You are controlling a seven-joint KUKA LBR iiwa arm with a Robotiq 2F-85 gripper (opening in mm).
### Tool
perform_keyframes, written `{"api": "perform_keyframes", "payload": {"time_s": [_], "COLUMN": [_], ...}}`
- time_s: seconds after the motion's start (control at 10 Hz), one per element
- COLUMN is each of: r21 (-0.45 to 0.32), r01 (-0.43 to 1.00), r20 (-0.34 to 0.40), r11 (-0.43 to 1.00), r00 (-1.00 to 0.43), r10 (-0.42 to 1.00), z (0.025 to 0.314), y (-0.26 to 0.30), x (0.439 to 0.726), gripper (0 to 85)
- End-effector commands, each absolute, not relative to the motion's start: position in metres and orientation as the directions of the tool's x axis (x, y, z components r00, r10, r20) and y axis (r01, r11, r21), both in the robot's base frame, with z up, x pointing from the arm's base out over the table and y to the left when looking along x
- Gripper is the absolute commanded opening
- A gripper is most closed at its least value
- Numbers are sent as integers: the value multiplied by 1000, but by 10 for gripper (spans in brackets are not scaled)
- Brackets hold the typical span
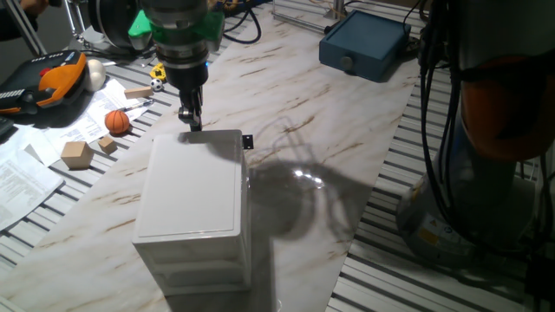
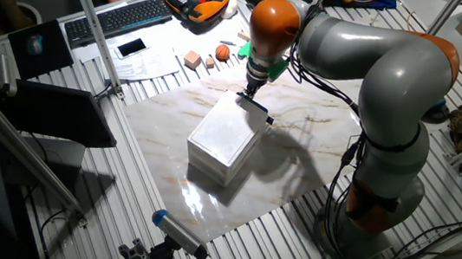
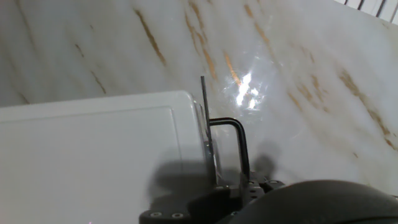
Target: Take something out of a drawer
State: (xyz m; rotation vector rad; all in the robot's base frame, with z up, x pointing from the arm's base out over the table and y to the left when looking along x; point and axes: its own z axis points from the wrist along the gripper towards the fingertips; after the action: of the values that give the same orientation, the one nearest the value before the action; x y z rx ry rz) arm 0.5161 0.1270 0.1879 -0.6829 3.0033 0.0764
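Observation:
The white cabinet (image 1: 195,186) stands mid-table, also in the other fixed view (image 2: 225,137). Its top drawer looks shut. The drawer's small black handle (image 1: 248,141) sticks out at the far right corner, and in the hand view it is a black loop (image 3: 239,142) beside the cabinet top (image 3: 93,149). My gripper (image 1: 192,121) hangs just above the cabinet's far top edge, left of the handle, with its jaws close together and nothing in them. It also shows in the other fixed view (image 2: 250,92). Light-tan wooden blocks lie at the left.
At the left lie an orange ball (image 1: 117,121), small wooden cubes (image 1: 76,154), papers and an orange-black pendant (image 1: 52,76). A blue box (image 1: 364,43) sits at the far right. My arm's base (image 1: 486,87) stands to the right of the table.

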Motion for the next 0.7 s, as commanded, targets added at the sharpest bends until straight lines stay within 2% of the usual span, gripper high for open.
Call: {"api": "perform_keyframes", "payload": {"time_s": [0.0,0.1,0.2,0.3,0.4,0.6], "r21": [48,50,39,34,32,22], "r01": [-433,-433,-433,-433,-433,-432], "r20": [-66,-73,-78,-85,-89,-97], "r11": [900,900,901,901,901,901], "r00": [-900,-900,-900,-899,-899,-898], "r10": [-430,-429,-429,-429,-429,-429], "z": [187,188,188,188,188,188], "y": [129,128,127,127,127,126], "x": [516,515,515,515,514,514], "gripper": [0,0,170,170,340,340]}}
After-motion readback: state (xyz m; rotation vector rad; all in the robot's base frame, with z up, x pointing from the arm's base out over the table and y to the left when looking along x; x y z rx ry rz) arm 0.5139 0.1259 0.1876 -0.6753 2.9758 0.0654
